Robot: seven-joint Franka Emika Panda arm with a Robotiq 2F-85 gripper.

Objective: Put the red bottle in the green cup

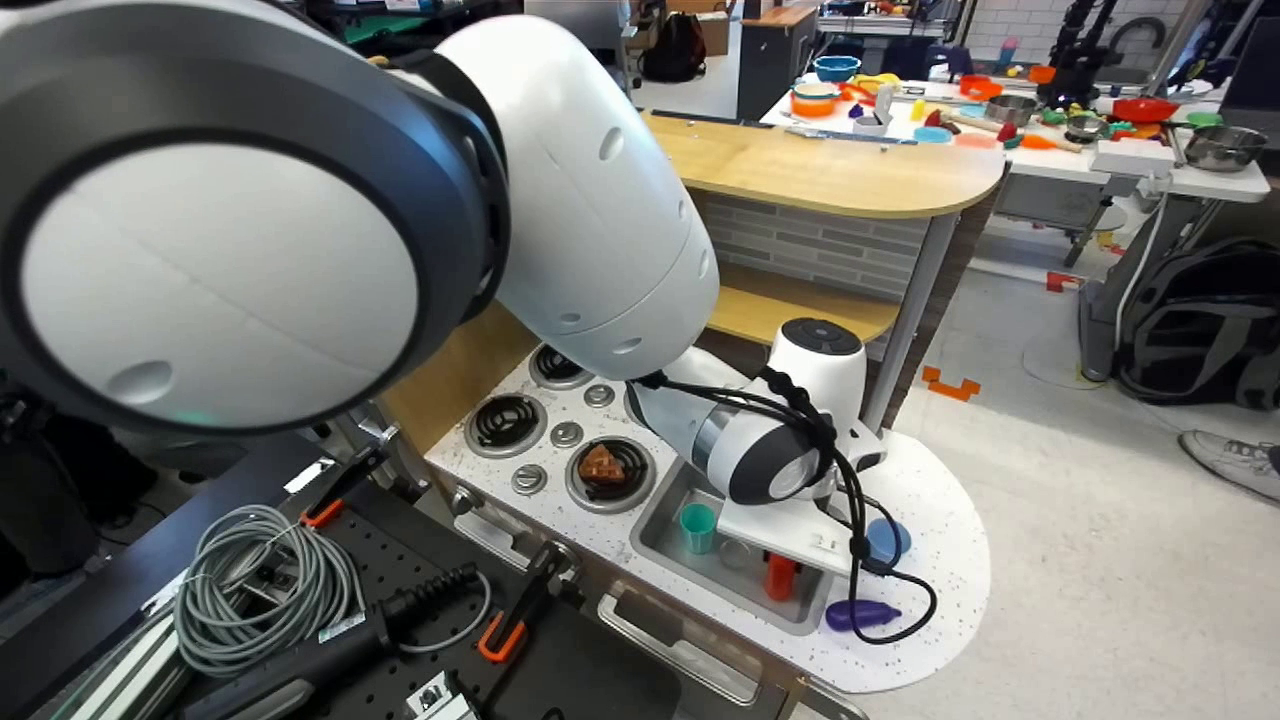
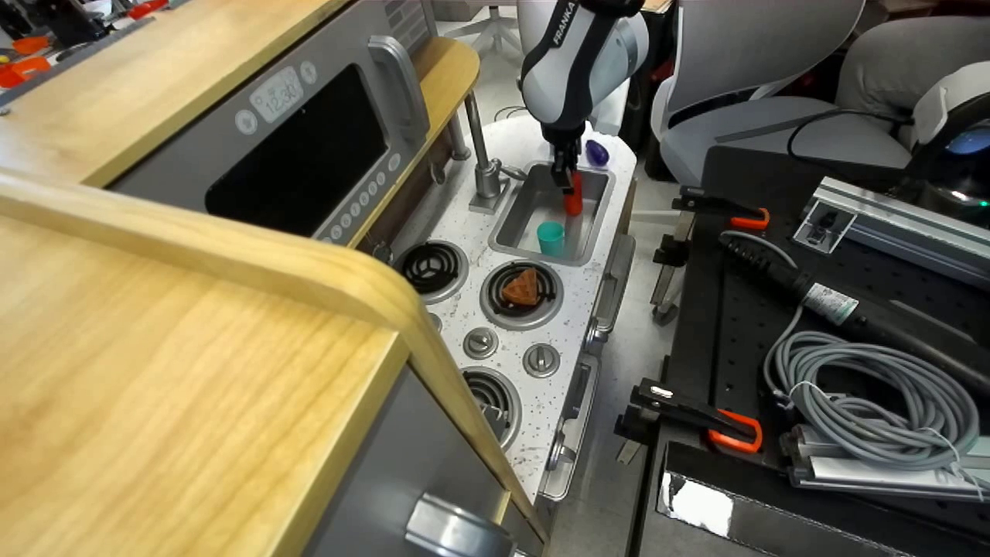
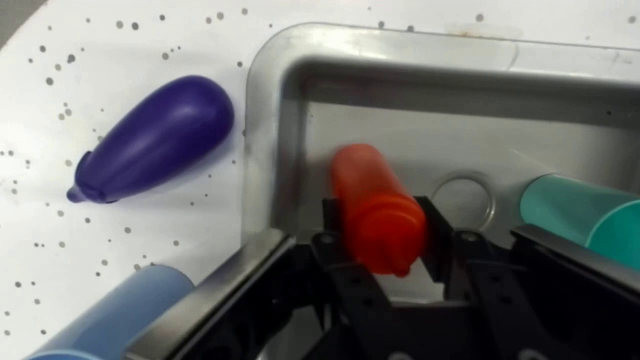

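Down inside the gray sink is the red bottle, and the black claw is clamped on it. The two fingers are only as far apart as the bottle is wide, one snug on each side, near its top. The bottle is nearly upright. I can't tell if its bottom touches the sink floor. Near it, with a gap between, the green cup stands upright in the same sink, mouth up. Just outside the sink, a shiny purple eggplant lies on its side on the spotty white desk. A blue cup is on the desk too, close to the sink. Past the green cup's end of the sink, a brown waffle piece sits on a black and silver stove ring, and you can see it in both exterior views. Over the sink hangs the white and black robot arm.
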